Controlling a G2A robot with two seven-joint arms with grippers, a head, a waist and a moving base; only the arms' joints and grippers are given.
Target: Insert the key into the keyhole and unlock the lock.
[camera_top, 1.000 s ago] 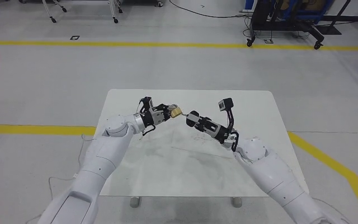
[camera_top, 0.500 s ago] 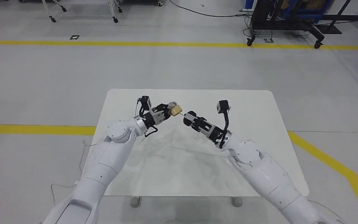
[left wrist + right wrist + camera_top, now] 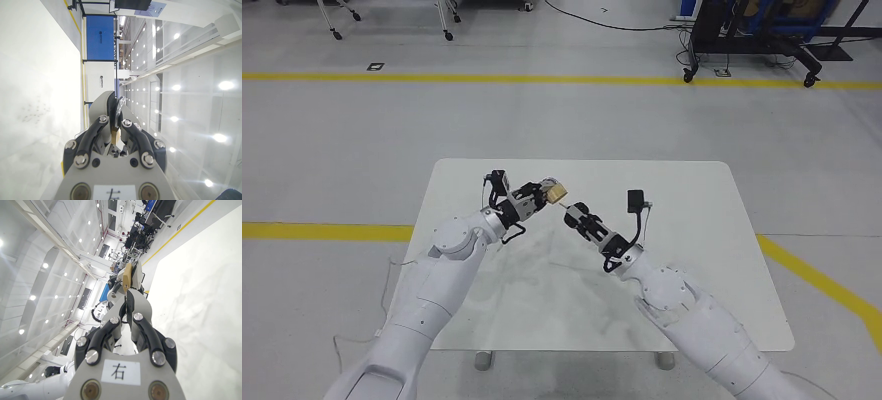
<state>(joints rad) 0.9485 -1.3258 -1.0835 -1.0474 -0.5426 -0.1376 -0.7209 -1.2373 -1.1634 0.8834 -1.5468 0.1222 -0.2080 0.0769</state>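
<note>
Now, table: white, with both arms meeting above its far middle.
Left gripper: up off the table, fingers clamped tight on the lock, aimed across at the other arm.
Right gripper: just beside it and nose to nose, fingers pinched narrow on the key.
Lock: brass, in the air between the two grippers. Its body sticks out past the left fingertips and its keyhole end is turned toward the right gripper.
Key: a thin metal blade gripped edge-on. Its long axis is in line with the right gripper, and its tip points straight at the lock and meets the keyhole end. How deep it sits, I cannot tell.
</note>
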